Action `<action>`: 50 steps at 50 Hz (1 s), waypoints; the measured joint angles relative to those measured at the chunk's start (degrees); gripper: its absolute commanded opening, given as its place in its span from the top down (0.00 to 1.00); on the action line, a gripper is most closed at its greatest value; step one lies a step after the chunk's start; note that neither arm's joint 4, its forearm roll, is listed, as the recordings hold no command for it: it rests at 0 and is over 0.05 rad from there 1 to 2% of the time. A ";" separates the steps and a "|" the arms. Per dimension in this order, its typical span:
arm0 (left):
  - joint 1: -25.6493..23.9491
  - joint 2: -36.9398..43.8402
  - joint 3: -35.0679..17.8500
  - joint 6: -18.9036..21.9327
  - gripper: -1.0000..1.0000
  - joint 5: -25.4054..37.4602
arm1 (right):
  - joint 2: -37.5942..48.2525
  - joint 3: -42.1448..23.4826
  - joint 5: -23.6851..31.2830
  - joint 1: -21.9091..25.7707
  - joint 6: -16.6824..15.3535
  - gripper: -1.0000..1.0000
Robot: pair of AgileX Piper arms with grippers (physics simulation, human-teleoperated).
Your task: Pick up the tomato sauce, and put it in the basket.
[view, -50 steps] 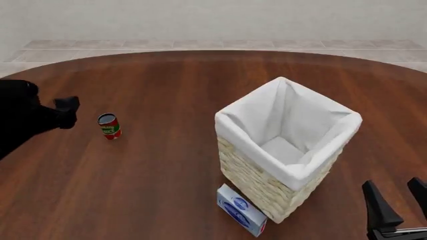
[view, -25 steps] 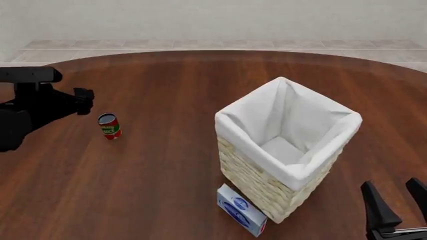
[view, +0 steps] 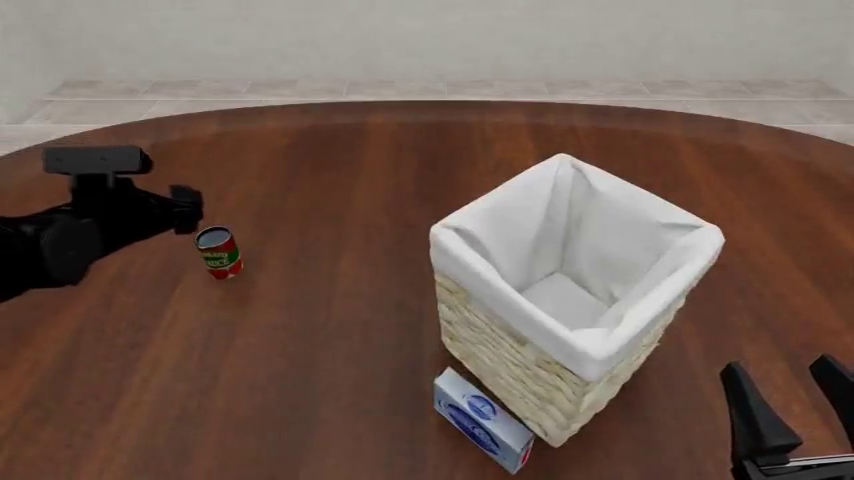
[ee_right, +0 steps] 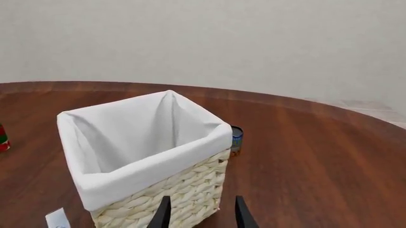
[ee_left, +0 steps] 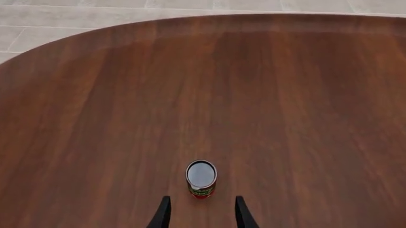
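The tomato sauce (view: 219, 252) is a small red can with a green and white band, standing upright on the wooden table at the left. My left gripper (view: 187, 211) hovers just left of it and slightly above, open. In the left wrist view the tomato sauce (ee_left: 201, 178) sits just ahead of the gap of the left gripper (ee_left: 201, 216). The basket (view: 505, 298), pale wicker with a white liner, stands right of centre. My right gripper (view: 797, 405) stands open at the bottom right, apart from the basket (ee_right: 187, 183). The right gripper (ee_right: 199, 213) holds nothing.
A flat blue-and-white box (view: 483, 420) lies against the basket's near corner. A small dark blue can (ee_right: 236, 138) stands behind the basket's far side. The round table's far edge meets a pale tiled floor.
My left arm has swung rightward toward the can, ending close beside it. The can, the basket and the right gripper have stayed put.
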 measured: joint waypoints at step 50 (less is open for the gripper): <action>1.54 17.55 -4.39 1.42 0.00 -8.52 | -0.53 0.01 0.72 0.38 -0.11 0.00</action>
